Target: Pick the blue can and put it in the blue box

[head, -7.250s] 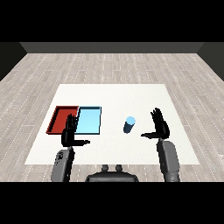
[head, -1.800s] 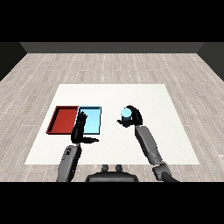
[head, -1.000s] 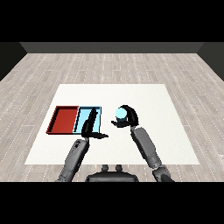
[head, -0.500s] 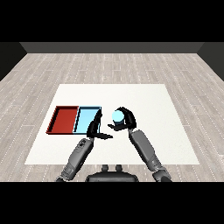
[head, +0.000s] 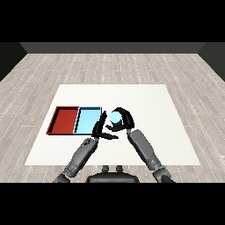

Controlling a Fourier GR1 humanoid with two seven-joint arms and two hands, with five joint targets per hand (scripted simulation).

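Head view, frame centre: right hand [head: 124,117] curls round the blue can [head: 114,117], just right of the blue tray [head: 88,121]; left hand [head: 100,127] spread alongside. Carry leftward, lower upright inside.

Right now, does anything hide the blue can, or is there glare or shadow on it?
Head view: no glare on the can; its top is brightly lit but its side is in dark shade. The right hand curls round the can and covers its sides, so mostly its top shows. The left hand overlaps the blue tray edge.
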